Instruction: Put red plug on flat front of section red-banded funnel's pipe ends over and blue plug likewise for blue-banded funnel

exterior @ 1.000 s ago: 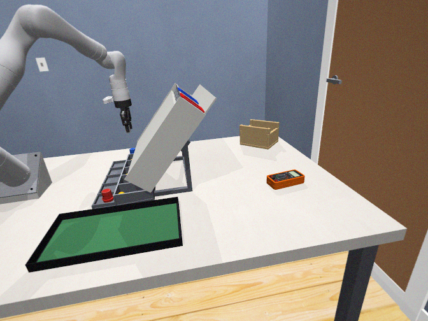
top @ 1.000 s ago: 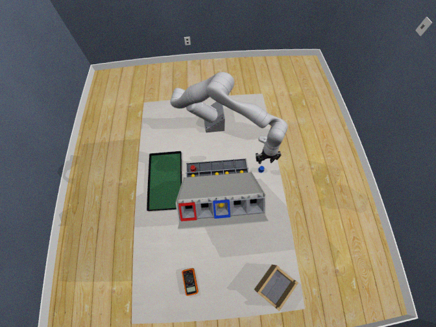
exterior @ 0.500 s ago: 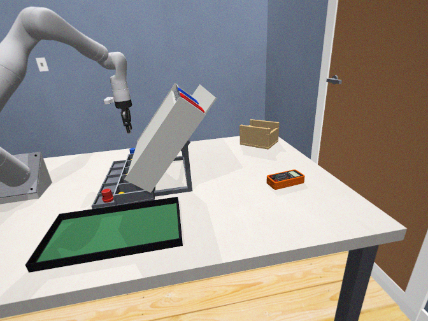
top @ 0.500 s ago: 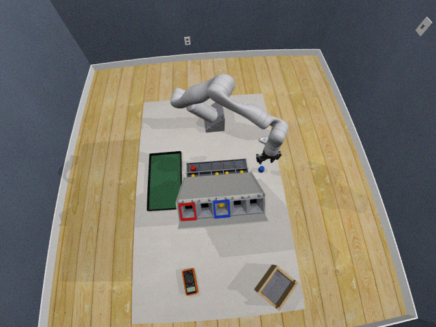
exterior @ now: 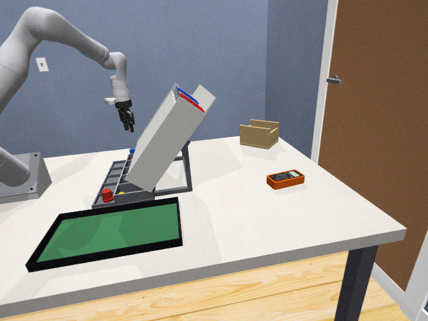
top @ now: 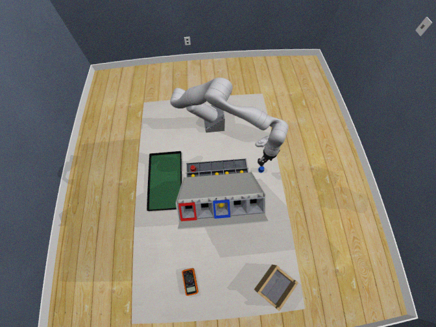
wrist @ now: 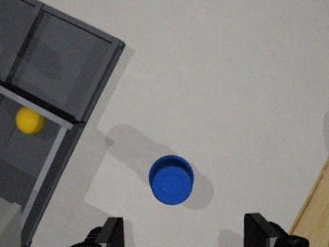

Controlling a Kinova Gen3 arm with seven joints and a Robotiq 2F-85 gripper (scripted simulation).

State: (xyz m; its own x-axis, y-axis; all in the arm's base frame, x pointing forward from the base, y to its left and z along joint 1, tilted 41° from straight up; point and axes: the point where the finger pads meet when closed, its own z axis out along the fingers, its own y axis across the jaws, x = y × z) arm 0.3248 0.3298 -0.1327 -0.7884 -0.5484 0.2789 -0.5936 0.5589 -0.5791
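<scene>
I have the gripper (exterior: 128, 125) hanging in the air above the blue plug (wrist: 170, 179), its fingers partly spread and holding nothing. The plug stands upright on the table (exterior: 241, 207), just beside the end of the grey tray (top: 216, 166) and apart from it. The red plug (exterior: 107, 195) sits on the tray's opposite end section. 1 yellow marble (wrist: 29, 121) shows in my wrist view

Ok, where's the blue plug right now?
The blue plug stands on the white table top just off the right end of the sectioned tray in the top view, almost directly below the open claw.
</scene>
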